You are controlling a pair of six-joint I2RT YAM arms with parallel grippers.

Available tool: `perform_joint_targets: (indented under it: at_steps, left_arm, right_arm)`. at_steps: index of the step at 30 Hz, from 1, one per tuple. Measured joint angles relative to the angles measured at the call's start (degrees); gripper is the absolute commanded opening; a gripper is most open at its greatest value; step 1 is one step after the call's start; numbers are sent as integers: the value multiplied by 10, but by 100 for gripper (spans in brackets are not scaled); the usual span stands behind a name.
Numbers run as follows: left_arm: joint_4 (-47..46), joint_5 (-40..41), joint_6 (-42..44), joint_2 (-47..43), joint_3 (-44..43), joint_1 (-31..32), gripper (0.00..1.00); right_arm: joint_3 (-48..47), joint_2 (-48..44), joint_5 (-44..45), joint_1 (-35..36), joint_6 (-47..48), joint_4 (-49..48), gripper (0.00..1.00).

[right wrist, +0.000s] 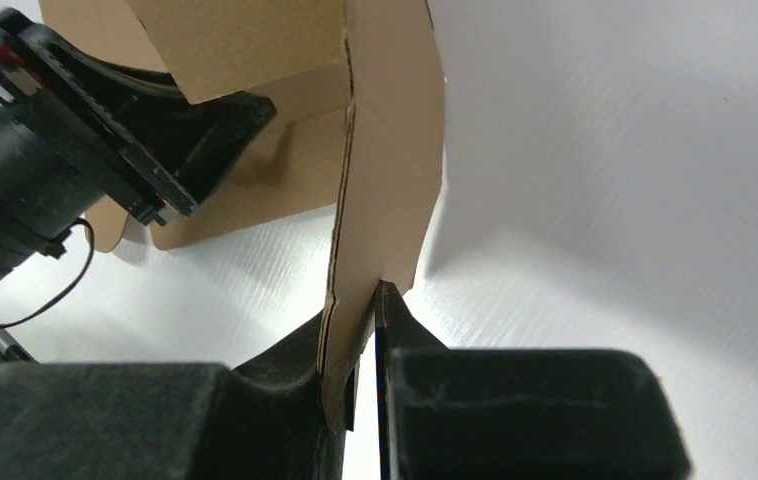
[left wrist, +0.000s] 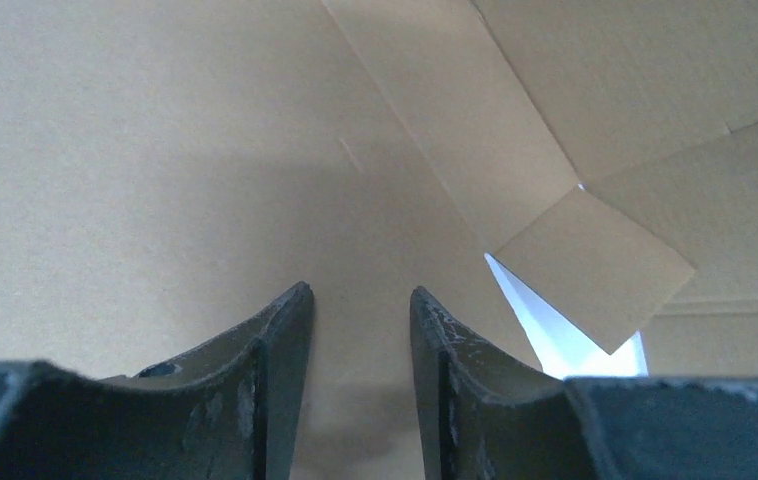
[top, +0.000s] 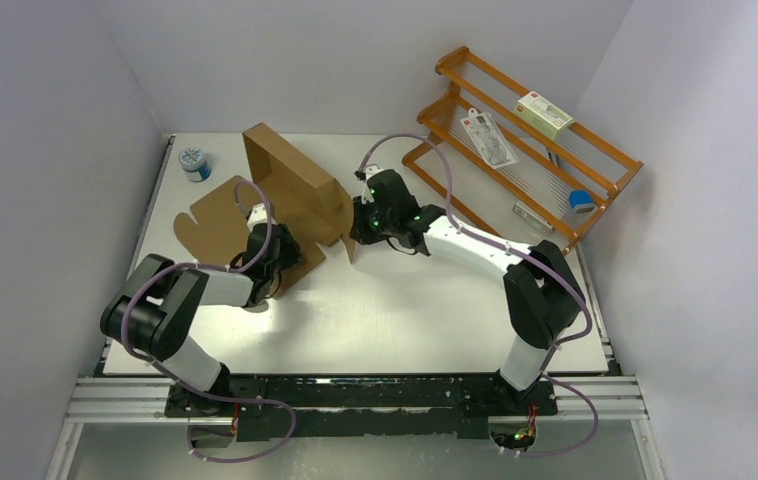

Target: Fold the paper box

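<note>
The paper box (top: 290,185) is a brown cardboard sheet, partly raised, with one panel standing on edge and a notched flap (top: 205,225) lying flat to the left. My right gripper (top: 358,228) is shut on a narrow side flap (right wrist: 390,160) at the sheet's right end; the flap runs down between its jaws (right wrist: 360,305). My left gripper (top: 277,255) is low over the flat part of the sheet, in front of the standing panel. In the left wrist view its fingers (left wrist: 285,335) stand apart with bare cardboard (left wrist: 155,150) just beyond them and nothing between them.
A wooden rack (top: 555,185) stands at the back right, holding a white carton with a red label (top: 543,113), a flat packet (top: 490,138) and a small blue item (top: 582,200). A small round tin (top: 195,162) sits at the back left. White table (top: 405,320).
</note>
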State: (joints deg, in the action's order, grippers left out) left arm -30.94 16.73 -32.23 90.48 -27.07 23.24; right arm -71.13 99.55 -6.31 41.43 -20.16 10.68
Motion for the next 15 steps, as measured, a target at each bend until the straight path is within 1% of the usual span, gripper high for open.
perform_joint_targets:
  at_steps: [4,6,12,15]
  left_arm:
    - [-47,-50,-23,15,10,4,44]
    - [-67,-66,-34,20,15,17,44]
    - [-73,-91,-63,21,16,92,45]
    - [-71,-115,-77,20,16,125,45]
  right_arm:
    - [0,-11,14,-1,0,6,13]
    - [0,-16,26,-2,0,10,13]
    - [-1,-23,70,-16,0,9,12]
    - [5,-24,77,-27,-3,-1,12]
